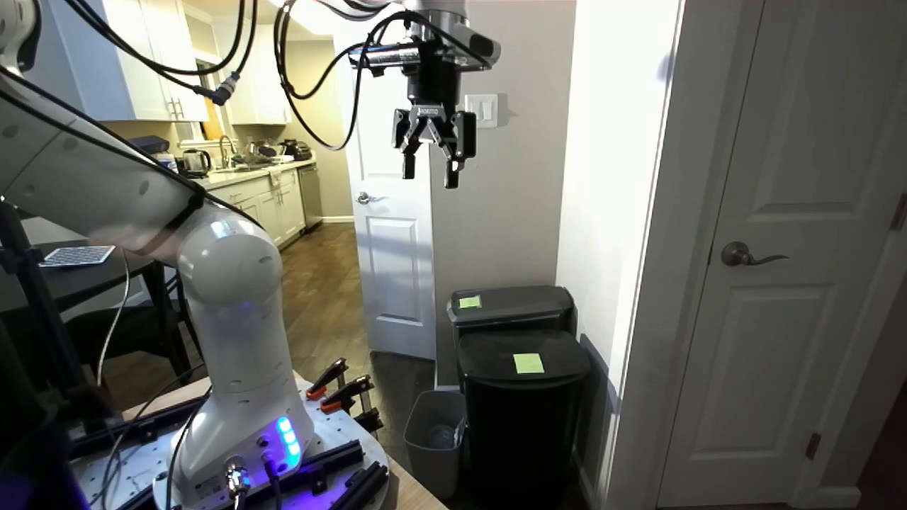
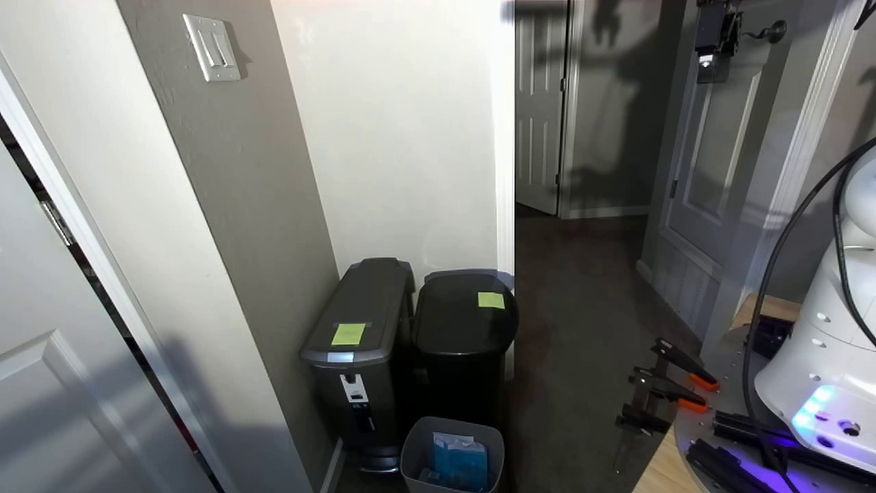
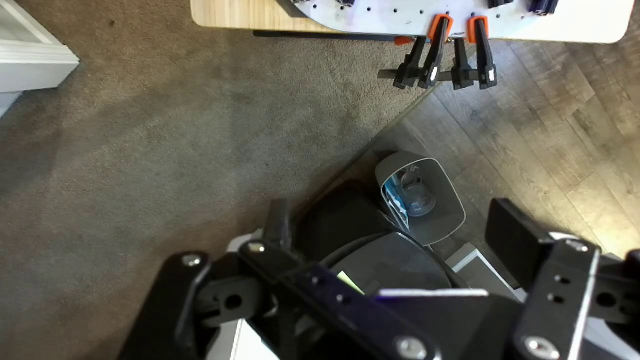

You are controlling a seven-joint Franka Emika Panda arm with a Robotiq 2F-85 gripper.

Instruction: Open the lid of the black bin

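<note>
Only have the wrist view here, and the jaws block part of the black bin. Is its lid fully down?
Observer: Yes, the lid of the black bin lies flat and looks shut in both exterior views.
Operator: Anything I could mistake for it?
Observer: Yes: the second bin beside it also has a yellow-green sticker on top, as an exterior view shows.
Operator: How close are the open jaws to the right one?
Observer: Not close; in an exterior view they hang well above it, touching nothing.
</note>
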